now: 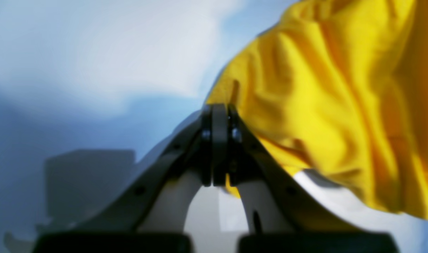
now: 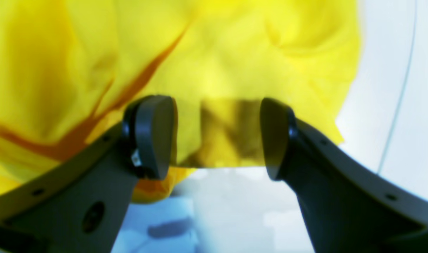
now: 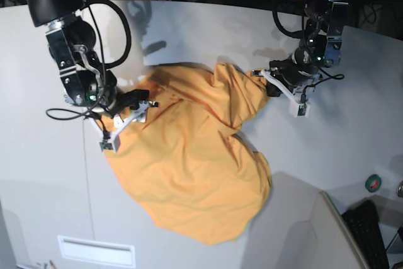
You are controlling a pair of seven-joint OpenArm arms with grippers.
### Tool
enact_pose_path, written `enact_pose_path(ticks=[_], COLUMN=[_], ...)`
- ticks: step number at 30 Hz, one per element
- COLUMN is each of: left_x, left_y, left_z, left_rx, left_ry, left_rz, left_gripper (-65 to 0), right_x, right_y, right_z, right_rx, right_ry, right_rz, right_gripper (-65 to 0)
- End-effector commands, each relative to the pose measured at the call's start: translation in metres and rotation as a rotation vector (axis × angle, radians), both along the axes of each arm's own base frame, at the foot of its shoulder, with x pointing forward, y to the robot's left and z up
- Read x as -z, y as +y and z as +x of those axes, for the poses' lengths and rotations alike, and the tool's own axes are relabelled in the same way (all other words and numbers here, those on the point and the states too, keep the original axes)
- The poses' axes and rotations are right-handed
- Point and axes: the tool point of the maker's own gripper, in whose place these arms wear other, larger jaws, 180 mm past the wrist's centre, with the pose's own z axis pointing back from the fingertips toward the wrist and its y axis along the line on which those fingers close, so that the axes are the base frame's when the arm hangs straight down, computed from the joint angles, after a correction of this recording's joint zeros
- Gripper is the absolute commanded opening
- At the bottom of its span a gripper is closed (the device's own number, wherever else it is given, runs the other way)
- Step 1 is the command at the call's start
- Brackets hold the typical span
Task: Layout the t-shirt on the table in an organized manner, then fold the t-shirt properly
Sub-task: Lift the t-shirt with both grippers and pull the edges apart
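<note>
The orange t-shirt (image 3: 195,174) lies rumpled across the middle of the base view, on the pale desk (image 3: 44,174); the left fingers (image 1: 221,109), at that view's upper right, are pinched together at the shirt's edge, though I cannot tell whether cloth is caught between them. The right fingers (image 2: 217,137), left of centre there, stand wide over the fabric; closing them too deep could gather several layers, and pulling one side alone could drag the shirt askew and deepen its creases.
</note>
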Motion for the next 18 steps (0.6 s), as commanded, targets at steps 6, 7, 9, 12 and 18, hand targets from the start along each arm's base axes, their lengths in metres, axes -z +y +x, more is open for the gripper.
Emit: enact_pose_path(ticks=[6,7,9,12,18], left_x=[-0.055,-0.059,-0.07,-0.064,-0.002], left_y=[-0.021,-0.026,-0.047,-0.069,-0.069], left_z=[0.025,0.023,0.024,0.023,0.012], left_rx=[0.061,0.07,0.088,0.076,0.11], left_ry=[-0.147,-0.15,-0.174,-0.164,-0.014], left_rz=[-0.023,-0.029,-0.066,-0.103,0.08], left_gripper=[-65.0,-65.0,-65.0,-65.0,-65.0], right_x=[-0.003,-0.004,-0.011,-0.019,0.009], right_y=[-0.014,-0.014,-0.009,-0.002,-0.018], right_z=[0.026,0.027,0.024,0.023,0.022], right_rx=[0.029,0.028,0.019,0.01,0.041], right_ry=[-0.056,-0.06,-0.078,-0.091,-0.008], right_rz=[-0.028,-0.026,-0.013,0.003,-0.034], right_gripper=[-27.9,-28.1,-28.1,-28.1,-40.4])
